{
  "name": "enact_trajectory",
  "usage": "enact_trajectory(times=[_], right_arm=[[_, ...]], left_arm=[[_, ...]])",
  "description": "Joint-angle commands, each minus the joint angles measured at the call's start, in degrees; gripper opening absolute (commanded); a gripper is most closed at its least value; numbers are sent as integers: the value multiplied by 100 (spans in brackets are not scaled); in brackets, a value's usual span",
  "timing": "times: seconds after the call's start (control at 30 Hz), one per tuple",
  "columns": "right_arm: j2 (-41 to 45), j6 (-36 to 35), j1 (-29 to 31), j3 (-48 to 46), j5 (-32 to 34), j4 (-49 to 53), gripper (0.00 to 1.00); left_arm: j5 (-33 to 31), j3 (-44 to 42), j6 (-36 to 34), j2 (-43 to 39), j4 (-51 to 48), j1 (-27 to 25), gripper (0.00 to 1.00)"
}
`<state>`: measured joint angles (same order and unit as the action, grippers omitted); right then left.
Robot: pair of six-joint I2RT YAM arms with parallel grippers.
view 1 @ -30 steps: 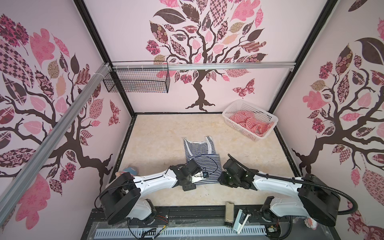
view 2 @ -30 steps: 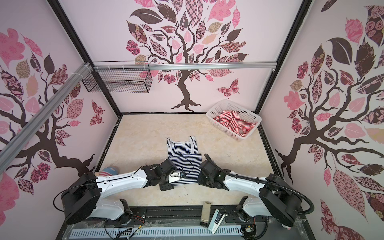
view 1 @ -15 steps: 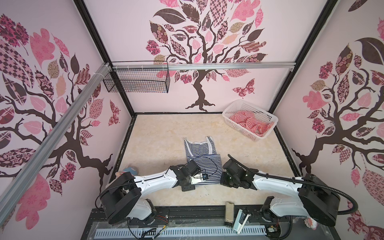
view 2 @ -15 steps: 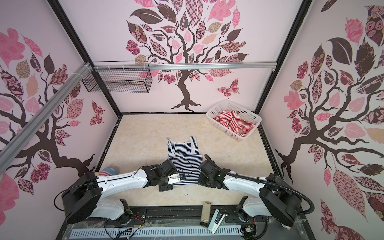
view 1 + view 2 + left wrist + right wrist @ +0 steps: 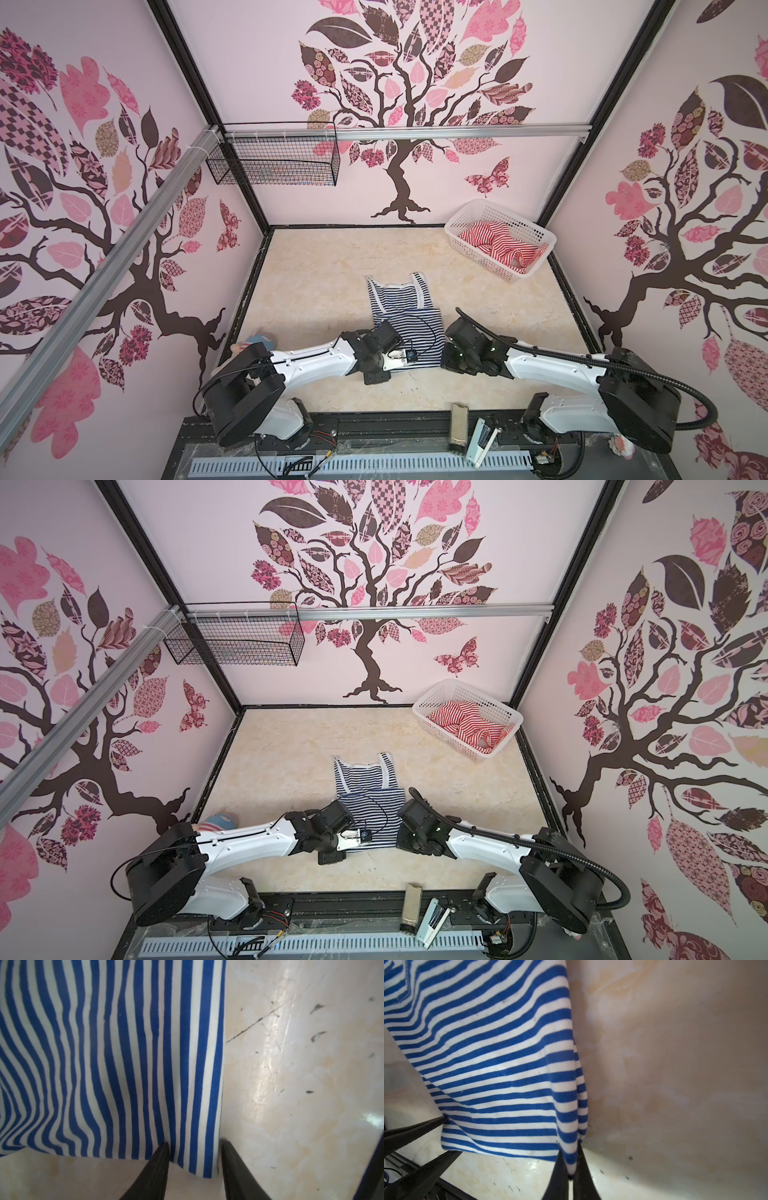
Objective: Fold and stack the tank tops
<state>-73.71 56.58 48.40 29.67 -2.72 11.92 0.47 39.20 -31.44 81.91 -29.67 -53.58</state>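
The navy-and-white striped tank top [image 5: 401, 316] [image 5: 365, 783] lies flat mid-table, straps toward the back wall. My left gripper [image 5: 195, 1142] [image 5: 384, 370] is open at the near left hem corner [image 5: 205, 1159], one finger [image 5: 158, 1167] on each side of the cloth. My right gripper [image 5: 570, 1148] [image 5: 442, 361] is shut on the near right hem corner [image 5: 571, 1159], which bunches up between its fingers. The left fingers [image 5: 415, 1132] also show in the right wrist view. The red-and-white striped tank top [image 5: 498, 243] [image 5: 465, 721] lies crumpled in the white basket [image 5: 478, 255] [image 5: 446, 735].
The white basket stands at the back right corner. A plush doll [image 5: 259, 341] lies at the table's left edge behind my left arm. A black wire basket [image 5: 274, 162] hangs on the back left wall. Small tools [image 5: 458, 428] lie on the front rail.
My right gripper has closed on the right hem corner. My left gripper's jaws have narrowed around the left corner. Both arms have barely shifted.
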Motion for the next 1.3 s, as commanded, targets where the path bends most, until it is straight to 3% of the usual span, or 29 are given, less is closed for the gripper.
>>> enact_trajectory(times=[0.0,0.17,0.3,0.33,0.87,1.07,1.27], right_arm=[[149,-60,3,265,106,234,0],[185,-76,3,302,114,284,0],[325,-105,-2,345,134,375,0],[379,-112,-6,355,153,409,0],[2640,-173,-6,627,419,2194,0],[3224,-182,-2,1144,749,2885,0],[2736,-468,-6,1869,826,2960,0]], left_arm=[[124,147,40,132,-16,-38,43],[61,195,68,278,-28,-38,27],[235,276,100,321,-132,-42,1],[292,304,111,309,-158,-47,0],[3076,1874,124,-52,-2136,-279,0],[3707,2371,242,-100,-2452,-612,0],[3774,2658,248,-196,-2610,-597,0]])
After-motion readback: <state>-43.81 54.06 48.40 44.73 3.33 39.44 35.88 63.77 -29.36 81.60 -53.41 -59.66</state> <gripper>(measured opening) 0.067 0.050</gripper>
